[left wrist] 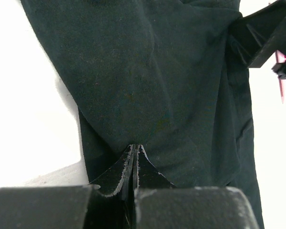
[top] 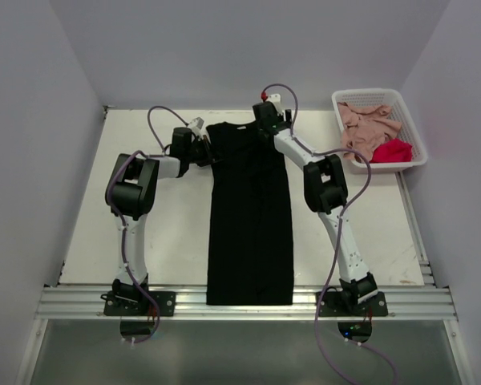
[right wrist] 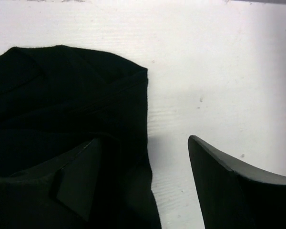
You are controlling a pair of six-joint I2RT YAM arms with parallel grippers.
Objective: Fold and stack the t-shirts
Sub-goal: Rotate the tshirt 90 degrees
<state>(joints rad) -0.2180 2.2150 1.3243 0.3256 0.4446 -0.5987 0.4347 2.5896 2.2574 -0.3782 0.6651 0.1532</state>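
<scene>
The black t-shirt (top: pixel 250 216) lies mid-surface (top: pixel 168 233) as a long narrow strip, crosswise folds not yet made. At its collar end the left claw (left wrist: pixel 134 149) pinches its edge shut and the right claw (right wrist: pixel 145 143) gapes, holding nothing. The pink t-shirt (top: pixel 369 124) and red t-shirt (top: pixel 391 150) sit unfolded in the basket (top: pixel 418 144).

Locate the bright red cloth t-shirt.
Top view, far right: the bright red cloth t-shirt lies in the white plastic lattice basket, at its near end beside the crumpled dusty pink shirt.

High overview, two wrist close-ups
Top camera looks down on the whole black t-shirt (top: pixel 250 216); both wrist cameras sit close at its far end, shared by all.
</scene>
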